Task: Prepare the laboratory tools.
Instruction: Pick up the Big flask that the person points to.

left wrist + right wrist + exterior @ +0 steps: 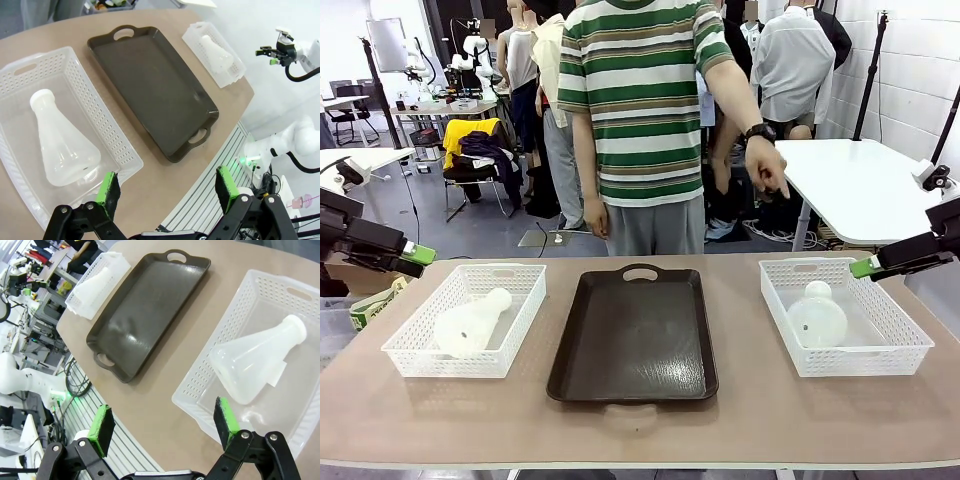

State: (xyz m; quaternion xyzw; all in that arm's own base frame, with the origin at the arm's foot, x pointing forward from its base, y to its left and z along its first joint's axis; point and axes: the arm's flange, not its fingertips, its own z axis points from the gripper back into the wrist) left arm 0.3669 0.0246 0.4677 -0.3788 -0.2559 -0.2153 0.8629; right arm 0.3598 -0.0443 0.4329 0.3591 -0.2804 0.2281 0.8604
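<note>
One frosted-white conical flask lies on its side in the left white mesh basket; it is the near flask in the left wrist view. The other flask lies in the right basket, neck toward the far side, and is the near flask in the right wrist view. My left gripper hovers open at the table's left edge, above and beside its basket. My right gripper hangs open at the right edge, above the right basket's far corner. Both hold nothing.
A dark brown tray with handles lies between the baskets. A person in a striped shirt stands at the far side, one hand pointing down toward the right basket. A white table stands behind on the right.
</note>
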